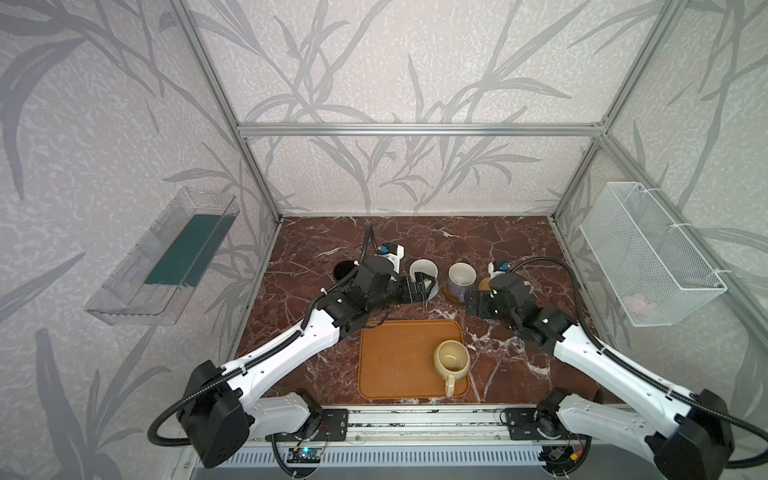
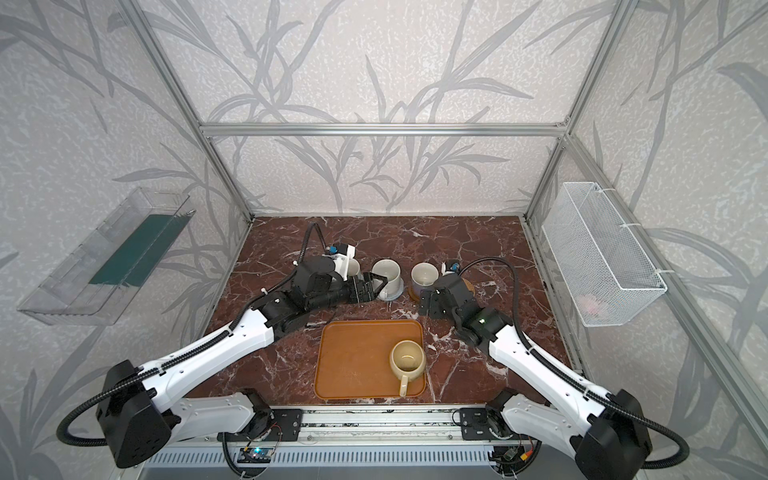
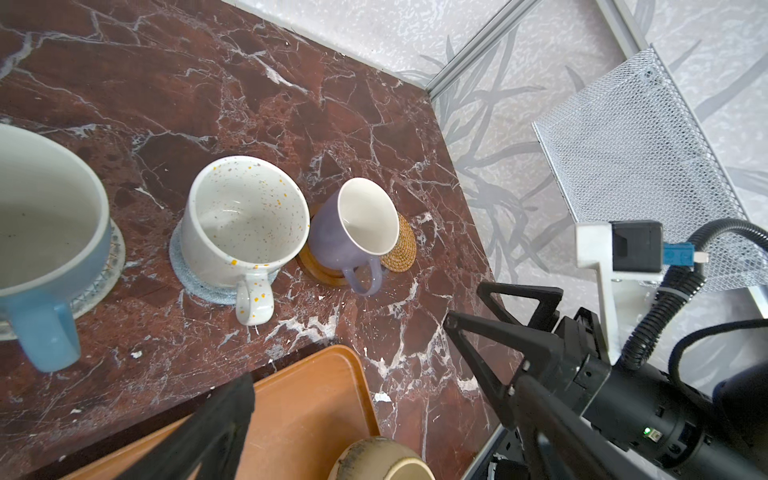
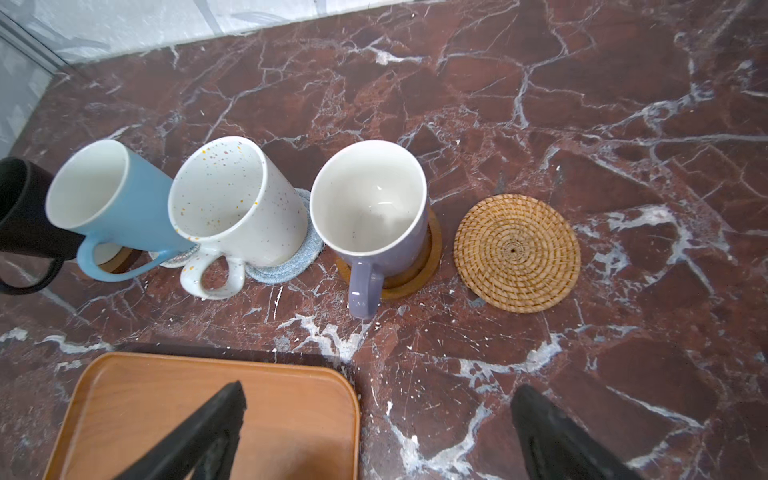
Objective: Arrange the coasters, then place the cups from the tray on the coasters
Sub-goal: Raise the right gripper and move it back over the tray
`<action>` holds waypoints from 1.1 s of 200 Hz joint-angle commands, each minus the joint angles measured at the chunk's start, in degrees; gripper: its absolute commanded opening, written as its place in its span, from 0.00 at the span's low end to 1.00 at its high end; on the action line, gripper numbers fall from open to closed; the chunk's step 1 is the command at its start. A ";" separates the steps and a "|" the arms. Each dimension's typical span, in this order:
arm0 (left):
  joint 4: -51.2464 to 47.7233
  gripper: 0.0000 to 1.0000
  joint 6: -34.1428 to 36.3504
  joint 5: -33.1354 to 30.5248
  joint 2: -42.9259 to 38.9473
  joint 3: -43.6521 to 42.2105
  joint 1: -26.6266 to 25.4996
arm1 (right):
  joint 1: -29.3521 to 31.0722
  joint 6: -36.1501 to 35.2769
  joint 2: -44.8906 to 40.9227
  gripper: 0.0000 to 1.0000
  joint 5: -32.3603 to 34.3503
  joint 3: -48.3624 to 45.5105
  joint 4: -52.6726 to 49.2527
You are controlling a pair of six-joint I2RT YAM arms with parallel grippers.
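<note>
The tray holds the last cup, the beige-yellow mug, in its near right corner, handle toward the near rim; the right end effector, spread and empty beyond the tray's far right corner, looks best placed to fetch it; grip the wall, clear the rim, set it squarely on the bare rattan coaster past the tray; the left end effector, likewise spread, holds nothing; patterned walls enclose the slick marble counter under the tray.

Lavender mug; white mug, speckled; tan rattan coaster; orange-brown tray; beige-yellow mug.
</note>
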 commanded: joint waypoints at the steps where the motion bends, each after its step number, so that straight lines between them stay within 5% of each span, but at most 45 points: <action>1: -2.34 0.99 1.61 2.88 -2.42 -0.67 0.45 | 0.03 -1.49 -3.43 0.99 -2.02 -1.03 0.88; 104: -4.67 0.99 2.05 8.46 -5.14 -5.53 0.71 | 0.67 -1.20 -4.91 0.98 -14.46 0.72 -16.23; 166: -6.73 0.99 1.79 7.43 -9.05 -9.96 0.71 | 7.29 0.26 -8.01 0.99 -13.02 -0.20 -21.62; 220: -6.48 1.00 0.28 8.31 -9.51 -13.21 0.63 | 20.71 5.25 -6.93 0.99 -6.35 -2.43 -19.64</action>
